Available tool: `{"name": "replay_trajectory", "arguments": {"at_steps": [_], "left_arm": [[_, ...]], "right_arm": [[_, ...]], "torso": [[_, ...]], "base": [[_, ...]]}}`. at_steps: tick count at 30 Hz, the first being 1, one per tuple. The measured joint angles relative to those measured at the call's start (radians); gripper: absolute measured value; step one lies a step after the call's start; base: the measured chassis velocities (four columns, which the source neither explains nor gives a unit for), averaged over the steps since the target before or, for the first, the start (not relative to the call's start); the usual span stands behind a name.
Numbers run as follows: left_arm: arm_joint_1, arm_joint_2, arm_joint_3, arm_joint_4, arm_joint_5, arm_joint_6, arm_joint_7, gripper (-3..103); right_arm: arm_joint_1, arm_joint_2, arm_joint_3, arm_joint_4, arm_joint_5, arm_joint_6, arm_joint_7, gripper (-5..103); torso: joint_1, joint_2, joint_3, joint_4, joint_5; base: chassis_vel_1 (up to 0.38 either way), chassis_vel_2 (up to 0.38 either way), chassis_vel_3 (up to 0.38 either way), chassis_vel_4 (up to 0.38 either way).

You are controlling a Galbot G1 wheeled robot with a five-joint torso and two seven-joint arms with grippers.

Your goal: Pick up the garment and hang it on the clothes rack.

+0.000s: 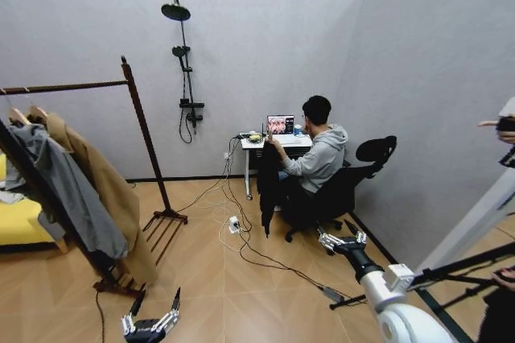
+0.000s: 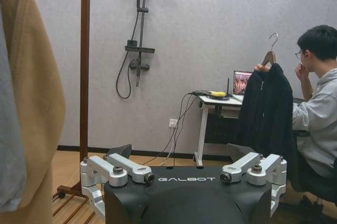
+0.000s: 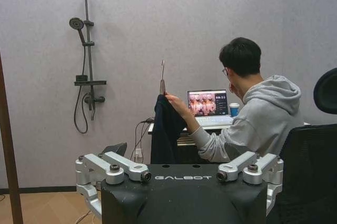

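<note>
Nearest the camera, the left gripper (image 1: pixel 150 320) hangs low over the wood floor (image 1: pixel 241 295), fingers spread wide and holding nothing. The right gripper (image 1: pixel 342 240) reaches forward at the right, fingers likewise apart and empty. Each wrist housing carries the white lettering "GALBOT". At the left, the clothes rack (image 1: pixel 143 135) carries a grey top (image 1: pixel 68 190) and a tan coat (image 1: pixel 100 182). Farther off, a seated person's hand (image 3: pixel 169 97) holds the garment (image 1: pixel 268 178) up by its hanger beside the desk (image 1: pixel 278 143).
</note>
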Motion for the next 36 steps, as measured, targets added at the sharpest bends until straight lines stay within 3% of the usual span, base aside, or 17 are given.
{"name": "replay_trajectory", "arguments": {"at_steps": [26,36], "left_arm": [[0.000,0.000,0.000,0.000,0.000,0.000,0.000,100],[0.000,0.000,0.000,0.000,0.000,0.000,0.000,100]], "right_arm": [[0.008,-0.001,0.000,-0.012,-0.002,0.006,0.001,100],[0.043,-0.021,-0.001,-0.017,-0.012,-0.001,0.044,100]], "torso": [[0.000,0.000,0.000,0.0002,0.0006],[0.001,0.000,0.000,0.0003,0.0004]], "base": [[-0.241,0.239,0.235,-0.239],[-0.172,0.171,0.169,-0.157]]}}
